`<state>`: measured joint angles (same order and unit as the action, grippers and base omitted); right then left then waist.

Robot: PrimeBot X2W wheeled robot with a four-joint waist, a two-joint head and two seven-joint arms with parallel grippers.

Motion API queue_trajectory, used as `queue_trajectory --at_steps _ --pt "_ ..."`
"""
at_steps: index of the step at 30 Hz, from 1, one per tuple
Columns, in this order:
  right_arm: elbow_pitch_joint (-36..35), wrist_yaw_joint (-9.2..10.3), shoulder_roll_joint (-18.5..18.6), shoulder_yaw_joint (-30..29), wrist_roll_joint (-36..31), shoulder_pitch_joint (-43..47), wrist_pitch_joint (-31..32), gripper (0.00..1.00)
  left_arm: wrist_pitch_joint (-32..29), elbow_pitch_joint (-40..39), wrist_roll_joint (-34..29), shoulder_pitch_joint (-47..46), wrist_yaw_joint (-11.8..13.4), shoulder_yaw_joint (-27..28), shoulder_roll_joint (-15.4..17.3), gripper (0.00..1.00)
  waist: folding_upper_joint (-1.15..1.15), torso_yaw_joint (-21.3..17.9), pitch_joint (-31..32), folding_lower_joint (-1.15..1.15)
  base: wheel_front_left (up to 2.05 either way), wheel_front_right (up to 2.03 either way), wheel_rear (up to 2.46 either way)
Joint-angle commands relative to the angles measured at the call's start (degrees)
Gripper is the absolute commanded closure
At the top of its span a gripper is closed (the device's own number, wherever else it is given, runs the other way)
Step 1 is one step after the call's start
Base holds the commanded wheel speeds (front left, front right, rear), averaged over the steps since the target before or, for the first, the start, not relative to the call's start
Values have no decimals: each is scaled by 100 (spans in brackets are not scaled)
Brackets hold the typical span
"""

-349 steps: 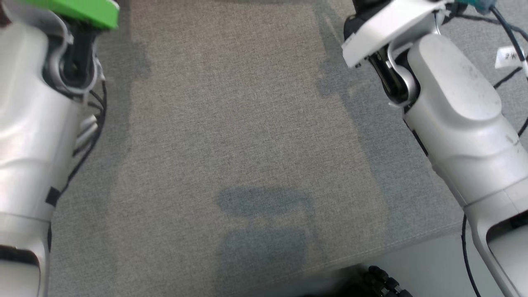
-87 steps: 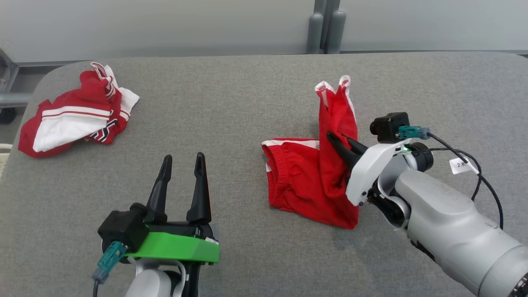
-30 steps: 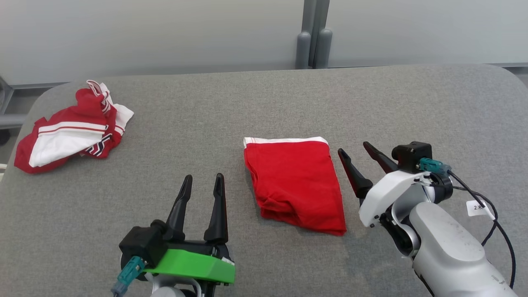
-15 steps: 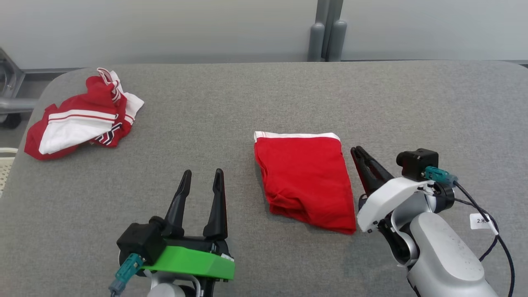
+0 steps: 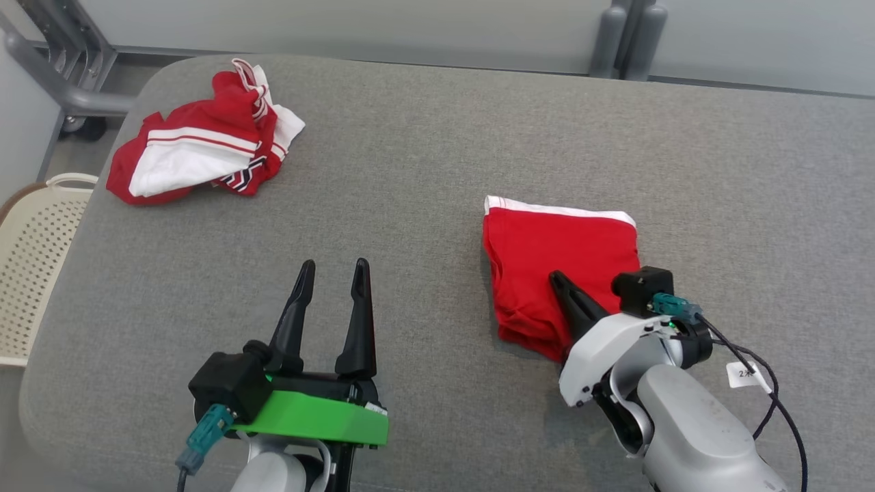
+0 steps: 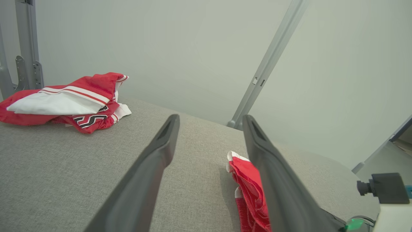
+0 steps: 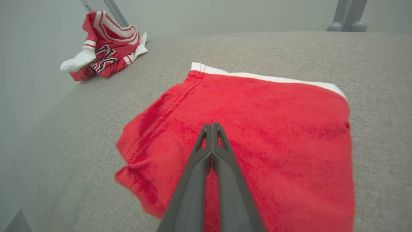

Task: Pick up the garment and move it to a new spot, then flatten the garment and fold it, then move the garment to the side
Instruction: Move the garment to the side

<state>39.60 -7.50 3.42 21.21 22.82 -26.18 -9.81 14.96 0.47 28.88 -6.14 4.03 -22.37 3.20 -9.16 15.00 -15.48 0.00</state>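
The garment (image 5: 557,263) is a pair of red shorts with a white hem, lying folded into a neat block on the grey padded table (image 5: 437,137). My right gripper (image 5: 555,277) hovers over its near half with its two fingers pressed together and nothing between them; in the right wrist view the garment (image 7: 257,129) spreads under the shut gripper (image 7: 212,125). My left gripper (image 5: 331,263) stands open to the left of the garment, apart from it. In the left wrist view the open gripper (image 6: 210,117) frames the garment's edge (image 6: 248,190).
A crumpled red-and-white jersey (image 5: 205,143) lies at the table's far left corner, also the jersey (image 6: 64,100) and the jersey (image 7: 103,45). A cream perforated basket (image 5: 34,253) stands off the table's left edge. Grey posts (image 5: 625,34) rise behind the table.
My right gripper has shut and moved left from beside the garment to over its near half. The camera turned, shifting the whole picture right and up. The left gripper stayed open.
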Motion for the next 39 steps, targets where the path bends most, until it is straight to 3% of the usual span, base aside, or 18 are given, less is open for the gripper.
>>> queue_trajectory --at_steps 1,10,17,21,29,31,32,39 --pt "170 2 2 132 30 -67 -101 100 16 -5 -13 -76 -2 11 30 0 0 238 -184 0 0 0 0" --pt "1087 2 -30 1318 158 -472 -418 100 26 -25 0 -148 -14 37 12 0 0 378 -322 0 0 0 0" --pt "1415 2 -38 1729 257 -671 -511 100 27 15 26 -155 -18 64 2 0 0 326 -334 0 0 0 0" --pt "1294 2 -42 1884 307 -783 -539 100 26 19 13 -132 0 109 -1 0 0 231 -287 0 0 0 0" --pt "275 2 180 1581 251 -634 -541 100 26 8 -26 -16 -43 154 -4 0 0 -108 -92 0 0 0 0" --pt "115 2 228 1480 282 -600 -541 51 25 7 -40 -7 -43 159 -3 0 0 -205 -38 0 0 0 0" --pt "78 2 257 1429 317 -573 -541 0 26 5 -38 -3 -41 158 -3 0 0 -251 -8 0 0 0 0" --pt "67 2 604 1303 568 -616 -368 0 27 19 1 71 -29 112 -8 0 0 -475 161 0 0 0 0"
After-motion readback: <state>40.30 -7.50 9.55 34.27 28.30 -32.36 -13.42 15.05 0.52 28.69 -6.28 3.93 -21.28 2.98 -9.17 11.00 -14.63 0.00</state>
